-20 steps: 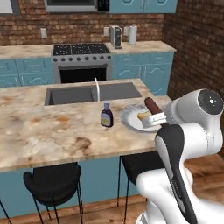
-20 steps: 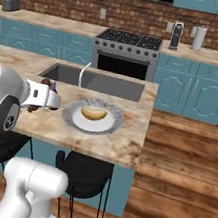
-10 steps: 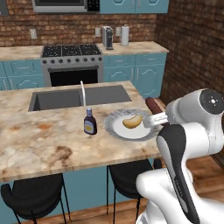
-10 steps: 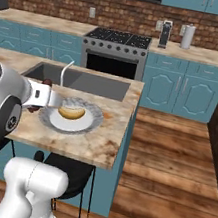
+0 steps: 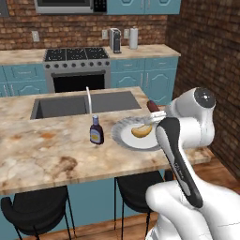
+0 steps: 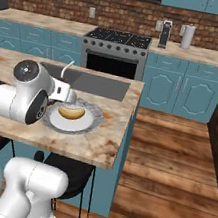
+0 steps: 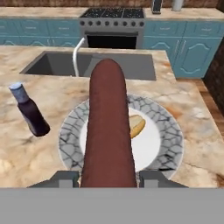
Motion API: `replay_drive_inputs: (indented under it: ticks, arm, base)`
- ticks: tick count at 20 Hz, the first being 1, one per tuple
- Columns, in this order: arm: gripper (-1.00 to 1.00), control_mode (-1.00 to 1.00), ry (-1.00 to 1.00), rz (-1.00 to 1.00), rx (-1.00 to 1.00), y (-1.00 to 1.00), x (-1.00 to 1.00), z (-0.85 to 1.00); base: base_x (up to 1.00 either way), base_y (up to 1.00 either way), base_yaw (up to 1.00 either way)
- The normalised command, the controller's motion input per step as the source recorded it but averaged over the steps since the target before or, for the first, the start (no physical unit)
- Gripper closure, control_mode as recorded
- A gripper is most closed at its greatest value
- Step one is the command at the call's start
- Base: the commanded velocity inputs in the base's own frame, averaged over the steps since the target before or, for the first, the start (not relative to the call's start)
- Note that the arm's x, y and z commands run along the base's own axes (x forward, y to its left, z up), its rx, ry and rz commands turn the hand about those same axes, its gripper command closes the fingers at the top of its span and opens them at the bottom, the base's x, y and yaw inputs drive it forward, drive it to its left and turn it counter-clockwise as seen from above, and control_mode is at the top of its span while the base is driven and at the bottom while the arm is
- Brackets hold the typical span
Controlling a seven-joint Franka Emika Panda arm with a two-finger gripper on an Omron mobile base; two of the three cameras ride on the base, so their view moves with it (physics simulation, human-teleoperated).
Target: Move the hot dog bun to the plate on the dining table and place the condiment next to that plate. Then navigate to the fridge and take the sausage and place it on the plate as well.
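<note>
A: Item one, gripper (image 7: pixel 109 178). Condition?

B: Jaws clamped on the sausage (image 7: pixel 108 131), one end sticking up above the fingers. Sausage hangs above the near rim of the plate (image 7: pixel 170 127), not touching it.

A: Item two, bun?

B: Bun (image 7: pixel 136 125) lies in the plate's white centre, just beyond and to the right of the sausage as the hand camera shows it. Bottle (image 7: pixel 29 110) stands on the table (image 7: pixel 192 109) left of the gripper, beside the plate, apart from its rim.

A: Handling note for the step?

B: Placement on the plate, by my reading. Carry the sausage a little forward so its whole length sits over the white centre, lower it level, set it alongside the bun and not across it, then part the jaws. A round piece may roll, so release low.

A: Variance against the earlier entries?

B: The base has driven along the table, so both base views have shifted. The plate, formerly ahead and off to one side, now lies directly below the gripper. Grip unchanged.
</note>
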Motion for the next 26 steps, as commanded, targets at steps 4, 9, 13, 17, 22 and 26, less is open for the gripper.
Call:
replay_drive_inputs:
  ticks: [4,9,13,17,22,26]
  arm:
    - [1.00,-1.00,0.00,0.12,0.08,-0.38,0.54,-0.50]
    - [1.00,-1.00,0.05,0.07,0.01,-0.33,0.07,-0.38]
    - [1.00,-1.00,0.13,0.01,-0.05,-0.01,0.15,-0.42]
    - [1.00,-1.00,0.13,0.00,-0.06,0.00,0.18,-0.44]
    - [1.00,-1.00,0.09,0.00,-0.01,-0.05,0.16,-0.35]
    - [1.00,-1.00,0.01,0.02,0.00,-0.16,0.20,-0.09]
  base:
    - [0.00,0.00,0.00]
    - [0.00,0.00,0.00]
    - [0.00,0.00,0.00]
    - [0.00,0.00,0.00]
    - [0.00,0.00,0.00]
    - [0.00,0.00,0.00]
